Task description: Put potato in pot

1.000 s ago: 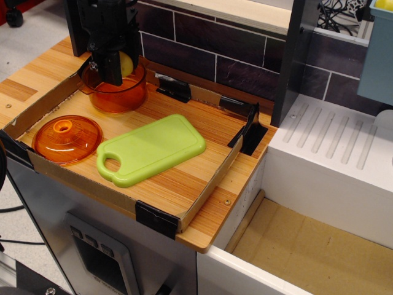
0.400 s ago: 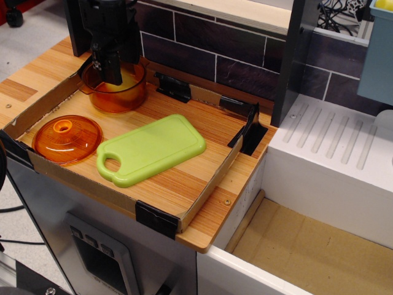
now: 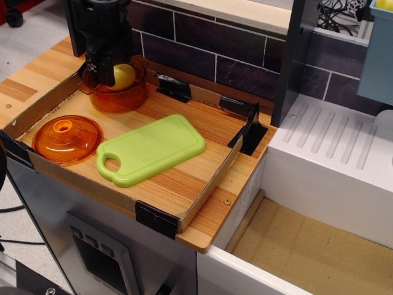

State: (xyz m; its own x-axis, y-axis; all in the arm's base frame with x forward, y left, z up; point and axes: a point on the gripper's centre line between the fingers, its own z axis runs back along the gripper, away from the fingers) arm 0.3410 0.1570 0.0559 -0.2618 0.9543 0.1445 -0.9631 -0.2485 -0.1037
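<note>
The yellow-green potato [image 3: 123,76] was seen inside the transparent orange pot [image 3: 116,92]. The black gripper [image 3: 103,66] was positioned over the pot's left rim; its opening could not be judged.

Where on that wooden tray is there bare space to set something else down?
Most open: the wood right of the green cutting board, toward the tray wall's right side, plus the strip between the board and the back wall. Crowded: the left end, where the pot holding the potato sits under the gripper, with the orange lid just in front.
</note>
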